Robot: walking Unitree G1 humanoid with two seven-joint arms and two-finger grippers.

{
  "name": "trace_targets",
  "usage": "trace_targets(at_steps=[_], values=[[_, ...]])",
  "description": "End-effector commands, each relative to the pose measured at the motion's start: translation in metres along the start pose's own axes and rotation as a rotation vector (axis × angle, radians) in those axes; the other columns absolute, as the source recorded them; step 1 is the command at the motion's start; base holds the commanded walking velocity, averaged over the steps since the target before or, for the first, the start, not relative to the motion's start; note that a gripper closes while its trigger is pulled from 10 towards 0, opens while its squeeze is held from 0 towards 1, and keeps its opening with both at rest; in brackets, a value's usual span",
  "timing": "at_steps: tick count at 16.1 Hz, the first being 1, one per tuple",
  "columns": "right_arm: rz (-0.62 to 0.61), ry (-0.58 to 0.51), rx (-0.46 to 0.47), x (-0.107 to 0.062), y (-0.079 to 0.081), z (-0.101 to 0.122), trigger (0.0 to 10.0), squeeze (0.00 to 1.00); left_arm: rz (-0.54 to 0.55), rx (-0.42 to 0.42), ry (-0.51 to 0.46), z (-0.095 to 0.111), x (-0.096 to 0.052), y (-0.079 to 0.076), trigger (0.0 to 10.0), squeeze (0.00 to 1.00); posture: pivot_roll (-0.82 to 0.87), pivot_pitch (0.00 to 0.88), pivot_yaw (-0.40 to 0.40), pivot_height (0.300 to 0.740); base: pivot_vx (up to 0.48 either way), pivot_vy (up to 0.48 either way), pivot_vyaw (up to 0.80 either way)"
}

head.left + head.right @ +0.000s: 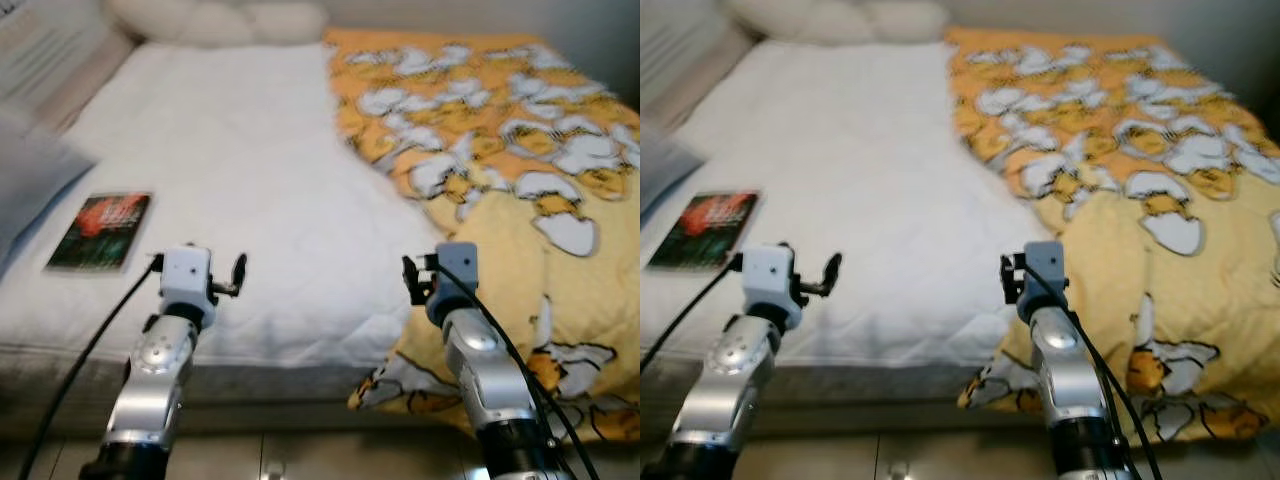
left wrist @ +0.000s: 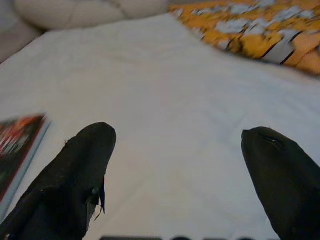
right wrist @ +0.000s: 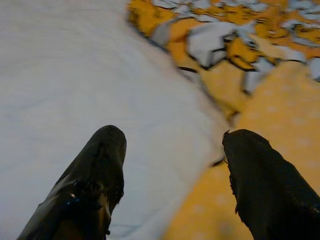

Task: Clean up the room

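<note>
Both jaws are held spread and empty: the left gripper (image 2: 175, 180) is raised over the white sheet (image 1: 240, 170), the right gripper (image 3: 172, 175) over the edge where the yellow quilt (image 1: 520, 190) meets that sheet, presumably in readiness for tidying. The quilt, printed with white and yellow figures, is bunched toward the bed's right side. A dark, red-covered book (image 1: 100, 231) lies flat near the left gripper.

wide bare white sheet (image 1: 250, 170) ahead, book (image 1: 100, 230) at left, yellow blanket (image 1: 520, 180) at right
</note>
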State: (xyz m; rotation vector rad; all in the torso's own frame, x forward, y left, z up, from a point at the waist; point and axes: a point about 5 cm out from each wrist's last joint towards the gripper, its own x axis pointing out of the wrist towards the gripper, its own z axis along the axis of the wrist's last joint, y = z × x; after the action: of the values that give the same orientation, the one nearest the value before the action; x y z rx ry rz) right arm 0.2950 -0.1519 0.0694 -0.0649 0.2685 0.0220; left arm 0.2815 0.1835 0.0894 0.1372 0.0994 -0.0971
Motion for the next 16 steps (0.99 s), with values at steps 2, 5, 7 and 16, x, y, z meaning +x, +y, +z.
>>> trace_targets(at_steps=[2, 5, 7, 16], values=[[-0.022, 0.02, 0.002, -0.001, -0.005, -0.005, 10.0, 0.0, -0.025, 0.005, -0.004, 0.002, 0.001, -0.005, 10.0, 0.0, 0.06, 0.0, -0.019, 0.74, 0.313, 0.0, 0.0], [-0.021, 0.025, -0.003, -0.001, -0.005, -0.006, 10.0, 0.0, -0.027, 0.007, -0.003, 0.001, 0.0, -0.006, 10.0, 0.0, 0.06, 0.0, -0.024, 0.74, 0.312, 0.0, 0.0], [-0.016, 0.03, -0.008, -0.001, -0.005, -0.006, 10.0, 0.0, -0.028, 0.009, -0.001, 0.001, 0.0, -0.006, 10.0, 0.0, 0.06, 0.0, -0.03, 0.74, 0.313, 0.0, 0.0], [-0.042, 0.183, -0.019, 0.002, -0.008, -0.026, 10.0, 1.0, -0.329, 0.16, 0.063, -0.008, -0.015, -0.019, 10.0, 0.0, 0.07, 0.0, -0.035, 0.74, 0.131, 0.0, -0.17]])
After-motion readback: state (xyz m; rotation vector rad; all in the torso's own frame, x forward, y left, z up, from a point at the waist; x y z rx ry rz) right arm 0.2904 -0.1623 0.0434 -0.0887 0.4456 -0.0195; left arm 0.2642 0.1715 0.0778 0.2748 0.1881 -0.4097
